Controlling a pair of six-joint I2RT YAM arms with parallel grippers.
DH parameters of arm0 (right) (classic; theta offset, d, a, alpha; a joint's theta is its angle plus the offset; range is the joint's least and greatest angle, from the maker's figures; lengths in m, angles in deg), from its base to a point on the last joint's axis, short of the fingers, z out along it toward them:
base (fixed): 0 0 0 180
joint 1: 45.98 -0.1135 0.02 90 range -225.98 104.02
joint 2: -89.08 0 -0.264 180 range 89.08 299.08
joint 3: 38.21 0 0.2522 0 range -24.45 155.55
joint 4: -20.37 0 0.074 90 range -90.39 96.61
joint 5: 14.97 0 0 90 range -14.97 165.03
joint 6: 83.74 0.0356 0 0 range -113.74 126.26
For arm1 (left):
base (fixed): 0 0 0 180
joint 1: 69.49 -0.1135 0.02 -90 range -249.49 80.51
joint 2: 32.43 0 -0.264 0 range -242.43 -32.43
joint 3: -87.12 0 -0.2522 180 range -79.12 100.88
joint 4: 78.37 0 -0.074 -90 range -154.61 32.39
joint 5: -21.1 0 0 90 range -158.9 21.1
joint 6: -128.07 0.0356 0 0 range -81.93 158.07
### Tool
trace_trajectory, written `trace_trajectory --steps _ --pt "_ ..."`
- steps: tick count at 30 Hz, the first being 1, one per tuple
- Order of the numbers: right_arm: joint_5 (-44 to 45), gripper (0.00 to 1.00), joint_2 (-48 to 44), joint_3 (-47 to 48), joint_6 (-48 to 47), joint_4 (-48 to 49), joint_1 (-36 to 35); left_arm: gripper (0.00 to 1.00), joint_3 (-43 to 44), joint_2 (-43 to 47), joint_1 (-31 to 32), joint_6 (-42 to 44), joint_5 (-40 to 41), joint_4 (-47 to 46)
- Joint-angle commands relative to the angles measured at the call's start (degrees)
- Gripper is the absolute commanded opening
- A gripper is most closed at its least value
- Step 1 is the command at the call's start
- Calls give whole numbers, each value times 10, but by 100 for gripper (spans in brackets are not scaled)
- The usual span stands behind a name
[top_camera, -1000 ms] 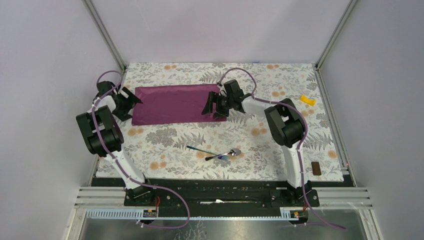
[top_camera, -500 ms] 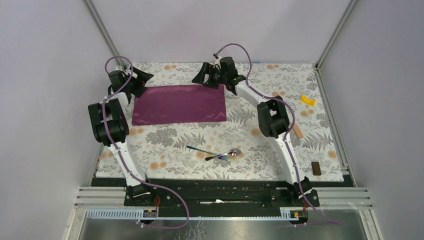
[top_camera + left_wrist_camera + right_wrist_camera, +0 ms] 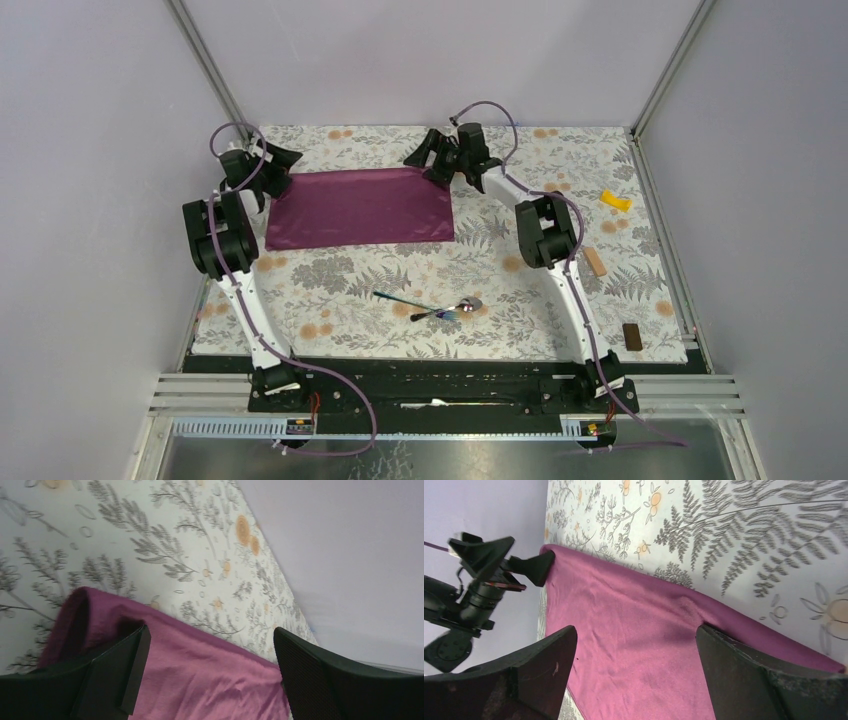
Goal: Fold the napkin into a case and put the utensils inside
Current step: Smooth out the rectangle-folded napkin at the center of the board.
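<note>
The dark purple napkin (image 3: 360,207) lies flat as a wide rectangle on the far half of the floral tablecloth. My left gripper (image 3: 275,165) is open at the napkin's far left corner, and its fingers (image 3: 115,675) straddle the cloth (image 3: 200,680) with nothing pinched. At the far right corner my right gripper (image 3: 425,160) is open too, low over the napkin (image 3: 634,615), with the gap between its jaws (image 3: 636,650) empty. The utensils lie crossed nearer the arms: a silver spoon (image 3: 455,308) and a thin bluish-handled piece (image 3: 400,299).
A small yellow piece (image 3: 615,201) lies at the far right. A tan stick (image 3: 595,262) lies beside the right arm and a small brown block (image 3: 632,336) near the right front corner. Grey walls close in behind and on both sides. The left gripper (image 3: 499,565) shows in the right wrist view.
Both arms have reached away from me, from the napkin's sides to its far corners. The right gripper has opened a little wider. Napkin and utensils have not moved.
</note>
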Motion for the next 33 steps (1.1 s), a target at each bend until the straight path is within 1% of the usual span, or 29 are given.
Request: trace_trajectory --steps 1,3,5,9,14,19,22,24,27,29,31,32,33 --pt "36 96 -26 -53 1 9 30 99 15 -26 -21 12 24 -4" --pt "40 96 -34 -74 0 16 35 99 27 -42 -28 22 19 18" --pt "38 96 -37 -84 2 22 35 99 51 -58 -32 42 20 60" --pt "35 96 -33 -86 8 22 38 99 74 -64 -42 57 10 75" --pt "32 96 -30 -85 14 22 38 99 158 -103 -43 84 -21 146" --pt "32 96 -36 -96 19 28 39 99 147 -113 -46 69 -42 128" --pt "31 99 -41 -101 25 39 41 99 142 -107 -47 84 -32 137" --pt "31 100 -44 -97 23 39 42 99 150 -101 -47 114 -16 172" --pt "27 100 -58 -103 11 35 48 99 200 -84 -46 167 12 252" --pt "34 100 -84 -130 -7 31 52 99 260 -65 -44 187 13 310" --pt "44 100 -125 -155 -37 30 55 99 301 -30 -41 194 13 350" --pt "45 100 -139 -162 -52 27 55 99 299 -5 -39 184 9 346" --pt "43 100 -154 -168 -64 27 55 99 275 20 -36 170 -3 331"
